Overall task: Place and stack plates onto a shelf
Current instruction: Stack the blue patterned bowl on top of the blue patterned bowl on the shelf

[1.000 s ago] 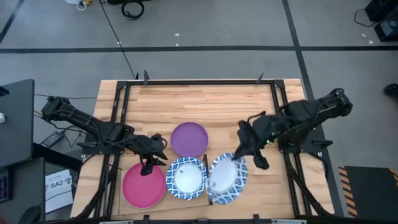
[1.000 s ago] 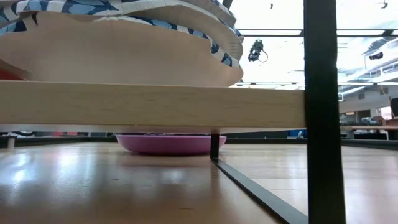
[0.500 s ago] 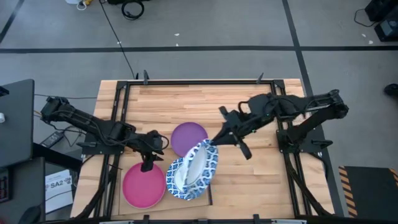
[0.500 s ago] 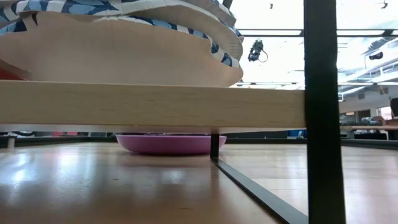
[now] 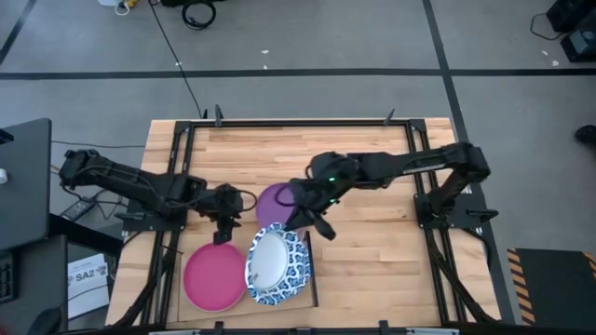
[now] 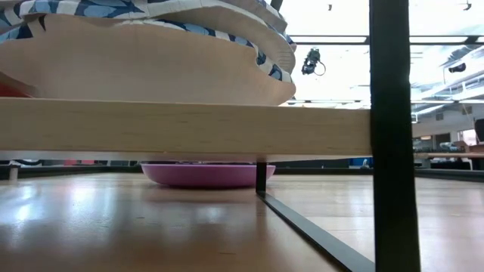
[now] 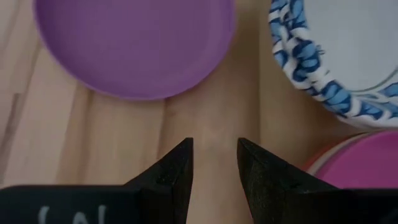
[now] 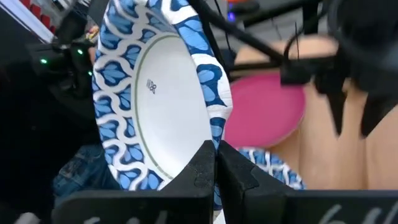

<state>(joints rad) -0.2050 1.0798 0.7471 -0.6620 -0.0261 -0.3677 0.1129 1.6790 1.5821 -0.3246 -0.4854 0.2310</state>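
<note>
**Right gripper holds patterned plate over the stack on the shelf**

Right gripper [image 5: 296, 219] reaches across from the table's right side to the mid-front area, fingers pinched together on the rim of a blue-patterned plate [image 5: 271, 262]. Plate is tilted; in the right wrist view its white centre and blue rim [image 8: 158, 99] stand nearly upright above the clamped fingers. It hangs over another blue-patterned plate [image 8: 273, 171] lying on the shelf [image 5: 312, 279] at the table's front edge, w/ only a sliver of that lower plate showing. Can't tell if the two plates touch.

Magenta plate [image 5: 215, 276] lies flat just beside the patterned ones, toward the front-left corner of the table [image 5: 372, 158]; can't tell from above whether it's on the shelf.

Purple plate [image 5: 273, 201] sits on the tabletop behind the shelf, near the table's middle, partly covered by the right arm.

Left gripper [image 5: 223, 212] hovers btwn purple and magenta plates, fingers [image 7: 176, 174] apart, nothing btwn them, bare wood below.

Low view: shelf board [image 6: 189, 128] carries stacked patterned plates [image 6: 151, 45]; the purple plate shows under it, on the tabletop.
</note>
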